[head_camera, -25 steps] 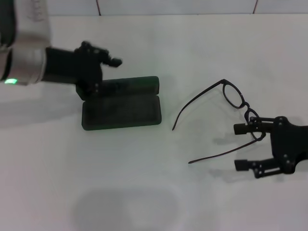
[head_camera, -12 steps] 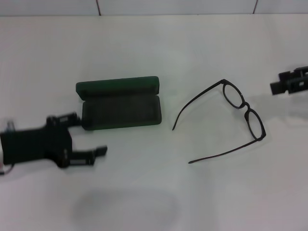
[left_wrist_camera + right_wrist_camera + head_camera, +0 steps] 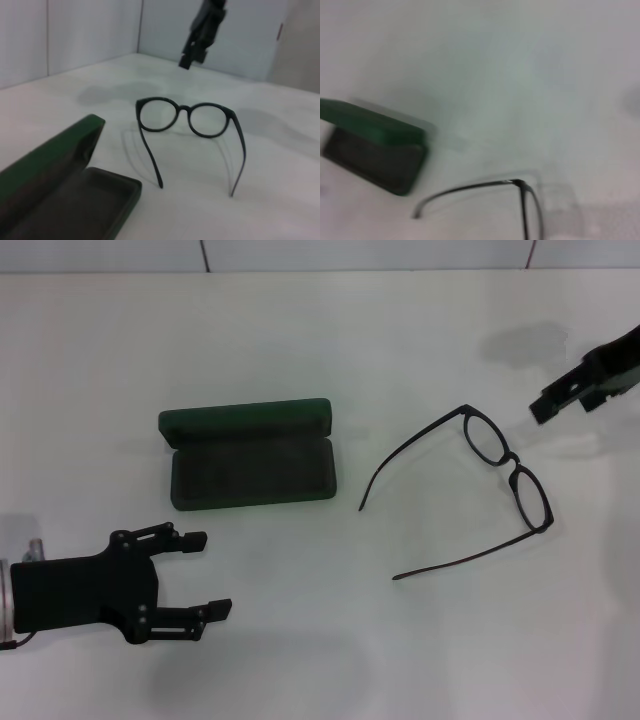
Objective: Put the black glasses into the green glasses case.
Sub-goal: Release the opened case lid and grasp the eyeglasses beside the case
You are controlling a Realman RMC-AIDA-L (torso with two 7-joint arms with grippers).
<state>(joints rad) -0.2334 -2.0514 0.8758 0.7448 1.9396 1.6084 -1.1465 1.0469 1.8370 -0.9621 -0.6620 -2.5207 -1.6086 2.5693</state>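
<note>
- Lying on the white table (image 3: 300,660), the glasses (image 3: 510,472) rest unfolded on the robot's right side, with the lenses turned to the right edge and both temple arms reaching toward the middle.
- The case (image 3: 250,462) stands open, just to the left of the glasses, its long axis going left to right and its lid tilted up at the far side.
- The right gripper (image 3: 563,392) is the nearer one to the glasses: it hangs above and beyond the lenses, near but not touching; its fingers are open.
- The left gripper (image 3: 205,574) stays low at the near left, in front of the case, fingers spread wide and holding nothing.
- I judge that the right arm must come down on the frame.
</note>
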